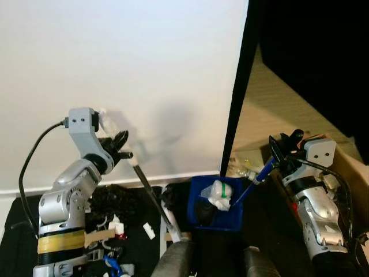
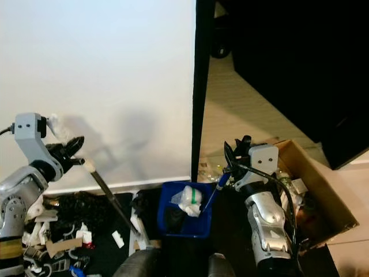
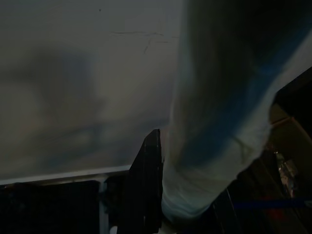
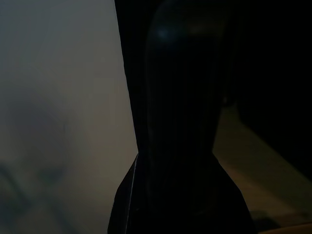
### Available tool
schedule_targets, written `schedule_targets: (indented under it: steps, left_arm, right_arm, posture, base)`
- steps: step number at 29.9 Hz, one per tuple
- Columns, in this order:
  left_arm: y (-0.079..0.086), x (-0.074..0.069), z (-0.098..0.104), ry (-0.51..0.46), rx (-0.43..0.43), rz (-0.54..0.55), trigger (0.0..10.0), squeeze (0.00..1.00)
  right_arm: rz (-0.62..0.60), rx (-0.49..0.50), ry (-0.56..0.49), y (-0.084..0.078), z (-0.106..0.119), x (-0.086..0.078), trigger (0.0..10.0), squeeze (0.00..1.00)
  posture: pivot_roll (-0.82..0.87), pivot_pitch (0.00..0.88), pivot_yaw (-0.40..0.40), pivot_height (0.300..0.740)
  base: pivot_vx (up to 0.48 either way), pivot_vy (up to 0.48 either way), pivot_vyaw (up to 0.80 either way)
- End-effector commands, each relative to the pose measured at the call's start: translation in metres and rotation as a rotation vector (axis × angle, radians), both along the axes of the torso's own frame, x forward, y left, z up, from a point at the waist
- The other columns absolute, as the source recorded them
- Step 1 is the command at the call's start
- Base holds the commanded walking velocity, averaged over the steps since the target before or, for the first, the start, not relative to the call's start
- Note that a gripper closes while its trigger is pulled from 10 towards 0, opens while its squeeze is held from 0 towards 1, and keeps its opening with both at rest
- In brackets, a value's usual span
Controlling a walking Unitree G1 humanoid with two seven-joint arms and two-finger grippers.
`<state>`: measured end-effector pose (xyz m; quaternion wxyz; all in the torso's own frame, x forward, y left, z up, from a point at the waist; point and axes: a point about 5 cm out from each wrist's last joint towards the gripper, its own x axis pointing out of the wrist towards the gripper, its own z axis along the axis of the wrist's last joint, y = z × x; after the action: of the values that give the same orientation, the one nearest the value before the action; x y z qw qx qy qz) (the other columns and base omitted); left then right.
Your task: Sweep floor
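My left gripper [image 1: 122,149] is raised in front of the white wall and shut on the white top end of a thin dark broom handle [image 1: 151,195]. The handle slants down to the right, toward the floor beside the dustpan. A blue dustpan [image 1: 215,206] sits low in the middle, holding a crumpled white and green wad [image 1: 221,194] and something black. Its blue handle [image 1: 256,181] rises to the right into my right gripper [image 1: 281,152], which is shut on it. In the left wrist view a black finger [image 3: 149,185] lies next to the blurred white and blue handle end [image 3: 214,146].
A black vertical door edge [image 1: 236,98] divides the white wall [image 1: 127,69] from a beige floor [image 2: 242,115]. An open cardboard box [image 2: 314,184] of clutter stands at the right. Scraps, a black tangle [image 1: 118,202] and small litter lie on the dark floor at the left.
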<state>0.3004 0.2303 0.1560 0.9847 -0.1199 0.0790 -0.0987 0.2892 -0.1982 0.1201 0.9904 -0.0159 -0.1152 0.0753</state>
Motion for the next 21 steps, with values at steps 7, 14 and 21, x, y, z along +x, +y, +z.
schedule_targets:
  steps: [7, 14, 21]
  left_arm:
    - [0.007, 0.014, 0.0, -0.074, 0.086, 0.086, 10.0, 0.0]
    - [0.006, 0.018, -0.008, -0.082, 0.165, 0.119, 10.0, 0.0]
    - [-0.003, 0.025, -0.011, -0.128, 0.187, 0.11, 10.0, 0.0]
  right_arm:
    - [0.002, 0.037, -0.032, 0.002, 0.019, -0.004, 10.0, 0.0]
    - [0.007, 0.047, -0.042, 0.005, 0.028, -0.004, 10.0, 0.0]
    - [0.019, 0.042, 0.004, 0.006, 0.022, -0.002, 10.0, 0.0]
  posture:
    - [0.06, 0.083, 0.098, 0.74]
    - [0.05, 0.074, 0.097, 0.74]
    - [0.04, 0.076, 0.083, 0.74]
  base:
    - [0.0, 0.0, 0.0]
    - [0.0, 0.0, 0.0]
    - [0.0, 0.0, 0.0]
